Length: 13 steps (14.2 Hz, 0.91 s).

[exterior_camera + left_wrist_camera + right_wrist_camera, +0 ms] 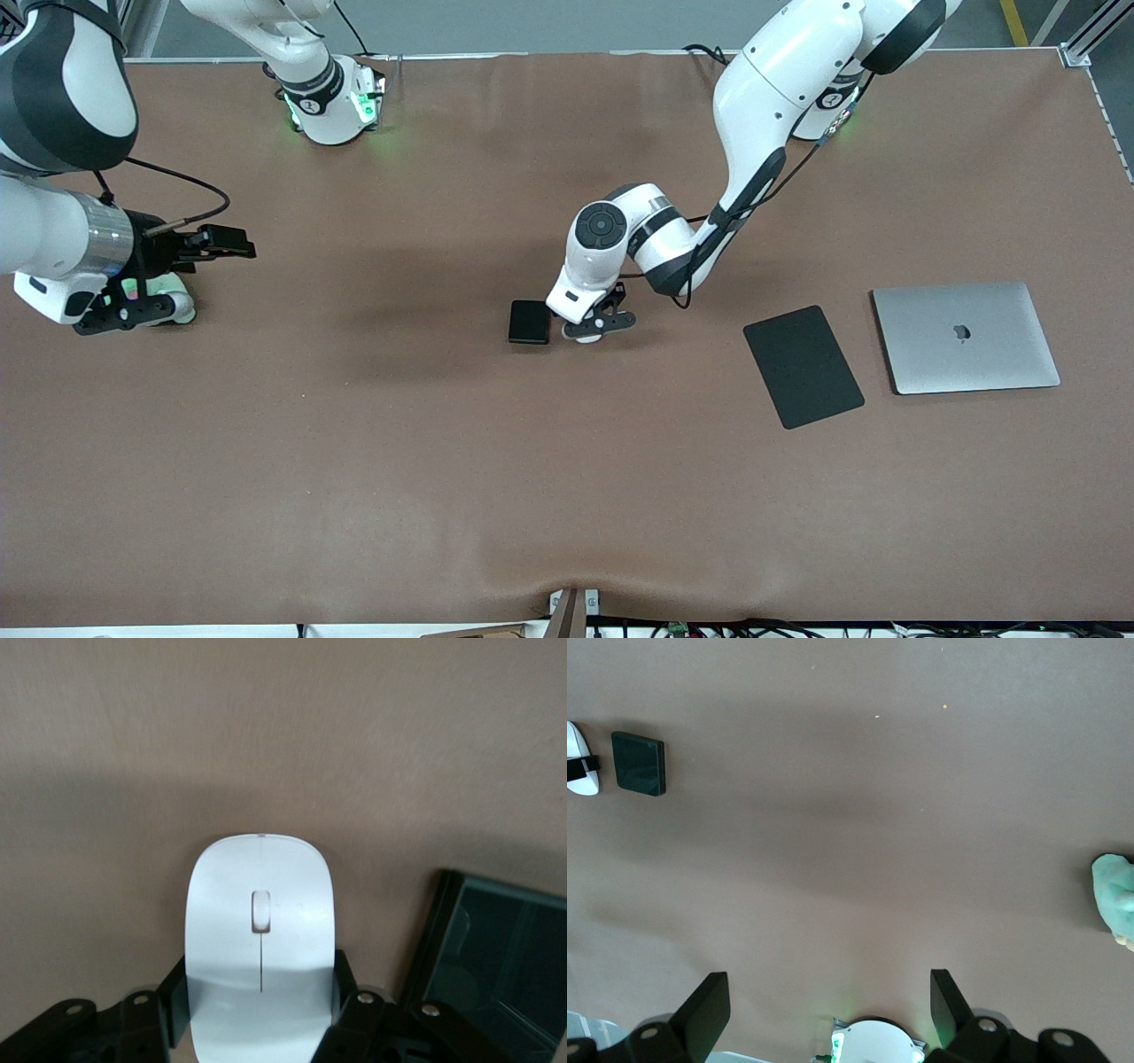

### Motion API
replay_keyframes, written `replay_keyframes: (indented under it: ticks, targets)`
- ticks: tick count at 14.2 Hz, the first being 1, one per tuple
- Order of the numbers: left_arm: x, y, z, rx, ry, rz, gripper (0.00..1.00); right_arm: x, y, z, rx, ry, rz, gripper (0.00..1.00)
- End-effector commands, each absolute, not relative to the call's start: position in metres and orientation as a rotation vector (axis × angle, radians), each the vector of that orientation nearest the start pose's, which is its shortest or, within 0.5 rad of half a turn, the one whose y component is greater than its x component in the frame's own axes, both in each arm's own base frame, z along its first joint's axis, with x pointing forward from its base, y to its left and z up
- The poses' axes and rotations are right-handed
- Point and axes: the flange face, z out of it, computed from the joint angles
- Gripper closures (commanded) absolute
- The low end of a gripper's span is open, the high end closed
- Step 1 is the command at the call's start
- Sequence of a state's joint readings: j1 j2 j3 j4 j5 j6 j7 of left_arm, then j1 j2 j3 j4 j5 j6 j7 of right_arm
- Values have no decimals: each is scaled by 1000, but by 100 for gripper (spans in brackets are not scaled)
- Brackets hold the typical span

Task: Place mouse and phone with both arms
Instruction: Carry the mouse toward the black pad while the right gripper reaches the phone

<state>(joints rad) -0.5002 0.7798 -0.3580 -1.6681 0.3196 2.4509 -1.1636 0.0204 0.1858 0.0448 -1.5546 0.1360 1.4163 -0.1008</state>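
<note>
Mouse (260, 939) first: I see it sitting between the two fingers of the left pincer (599, 321), which are closed against its flanks near mid-desk. From the front camera I can't tell whether it rests on the desk (443, 461) or hangs just off it. The phone (530, 322) lies flat at the mouse's nine o'clock in that view, just beside it, apart but only narrowly.

My main worry is that closeness. In the left wrist view the phone's corner sits right by one finger (354, 1010), so any sideways drift on lift, or a spread of the fingers, could nudge the phone out of position. The mouse is glossy and tapers, and I judge the hold to be near its back end, so it could pivot or slip if I accelerate hard.

The right pincer (133, 306) waits with fingers spread at the right arm's end, well apart from the phone. Its reach toward the phone would cross close to the left arm, a collision risk. The black pad (803, 366) and laptop (966, 337) sit at the phone's three o'clock.
</note>
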Motion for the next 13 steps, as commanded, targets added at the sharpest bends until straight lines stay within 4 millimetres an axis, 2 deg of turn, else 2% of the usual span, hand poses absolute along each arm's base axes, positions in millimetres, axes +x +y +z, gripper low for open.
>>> replay_keyframes:
  ticks: [1,3,5,8,9,11,13]
  targets:
    - [488,-488,201,-3203,-312,-111,100,585,75,516,-2959,-188,460,0]
    - [500,-476,224,-3179,-297,-135,100,587,93,510,-2971,-151,456,0]
    - [521,-448,252,-3135,-288,-147,100,591,104,505,-2969,-120,434,0]
    - [542,-405,285,-3052,-195,-102,100,598,125,487,-2957,-95,425,0]
    - [551,-385,296,-3025,-180,-81,100,598,136,483,-2963,-78,427,0]
    - [561,-352,305,-2972,-143,-17,100,597,156,479,-2977,-27,421,0]
    - [576,-312,309,-2944,-154,27,100,598,177,465,-2982,-46,420,0]
